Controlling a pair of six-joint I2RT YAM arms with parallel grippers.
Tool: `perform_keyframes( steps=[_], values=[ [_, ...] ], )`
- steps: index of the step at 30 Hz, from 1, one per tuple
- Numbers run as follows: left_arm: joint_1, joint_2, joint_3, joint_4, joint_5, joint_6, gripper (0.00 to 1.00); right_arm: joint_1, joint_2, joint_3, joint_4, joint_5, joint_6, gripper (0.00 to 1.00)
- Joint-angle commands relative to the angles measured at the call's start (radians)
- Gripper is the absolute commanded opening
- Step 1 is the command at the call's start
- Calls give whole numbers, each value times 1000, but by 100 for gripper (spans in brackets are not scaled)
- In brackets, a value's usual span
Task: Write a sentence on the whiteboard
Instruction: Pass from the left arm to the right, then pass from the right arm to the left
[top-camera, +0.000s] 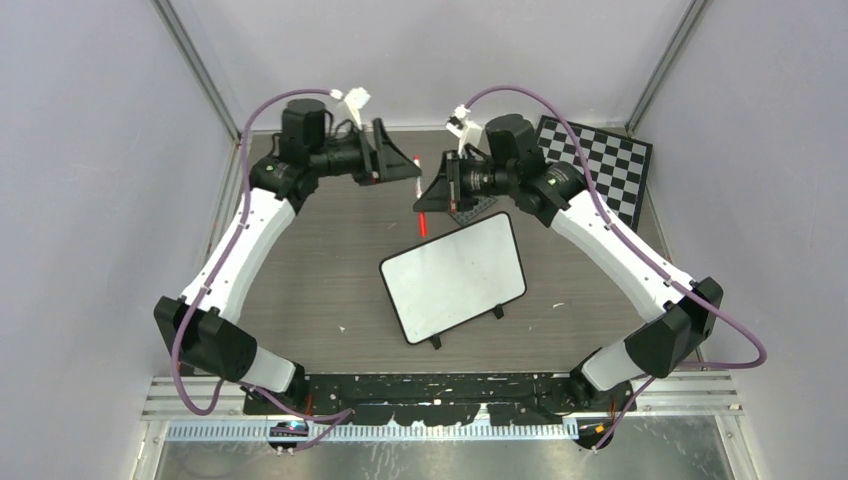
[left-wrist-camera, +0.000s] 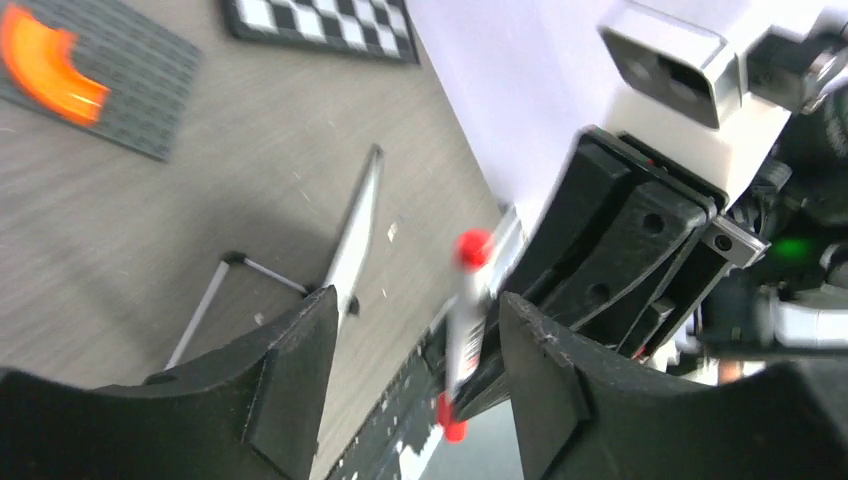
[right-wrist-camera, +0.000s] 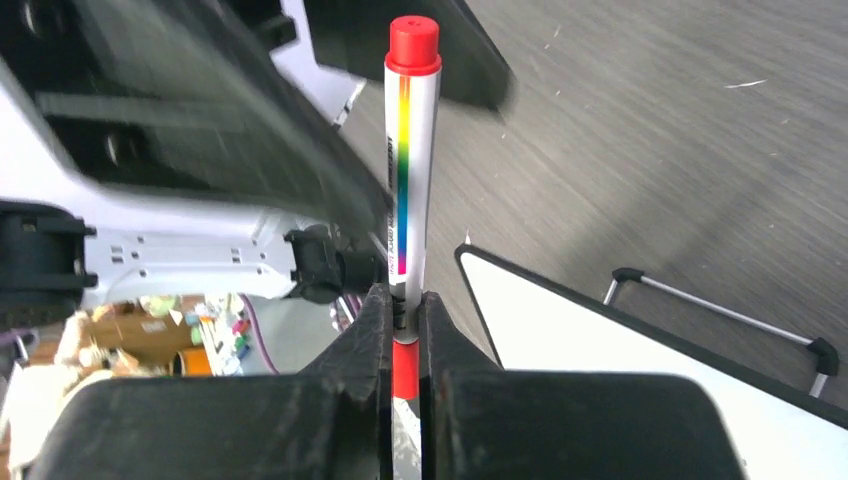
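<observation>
Right jaws: we see the right gripper (right-wrist-camera: 402, 300) closed tight on a marker (right-wrist-camera: 410, 160), pinching it near its middle, so both ends stick out beyond the fingers.
Left jaws: the left gripper (left-wrist-camera: 415, 310) stands wide apart and holds nothing, with the marker just beyond its fingertips.
Marker: white barrel with a rainbow stripe, red at both ends; we cannot tell which end is the cap.
Whiteboard: the whiteboard (top-camera: 455, 275) lies mid-table on its small feet, turned at an angle, just near of both grippers.
Sentence: we see no writing on it yet.
Beyond: a chessboard (top-camera: 600, 165) sits at the far right.
Risk, handover: we judge that an off-centre close by the left jaws could lever the marker askew.
Risk, pull: tugging the cap may drag the barrel through the right fingers and drop it.
Risk, writing: pressing down could make the board skate on its feet.
</observation>
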Motion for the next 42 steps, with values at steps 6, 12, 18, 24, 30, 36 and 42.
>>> perform_keyframes(
  steps=[6, 12, 18, 24, 30, 36, 42],
  values=[
    [111, -140, -157, 242, -24, -59, 72, -226, -71, -37, 227, 60, 294, 0],
    [-55, -93, -89, 109, -111, 98, 69, -227, -61, -69, 295, 69, 431, 0],
    [-119, -19, -38, 85, -136, 140, 63, -210, -65, -88, 326, 42, 472, 0],
    [-168, 22, -4, 57, -166, 190, 42, -172, -52, -103, 337, 22, 468, 0],
    [-169, 24, -3, 21, -234, 241, 10, -165, -53, -115, 325, 6, 436, 0],
    [-168, -15, -18, -25, -244, 348, 0, -175, -65, -106, 261, -30, 359, 26],
    [-167, -84, -43, -212, -249, 677, 0, -255, -130, -74, 104, -82, 243, 57]
  ],
)
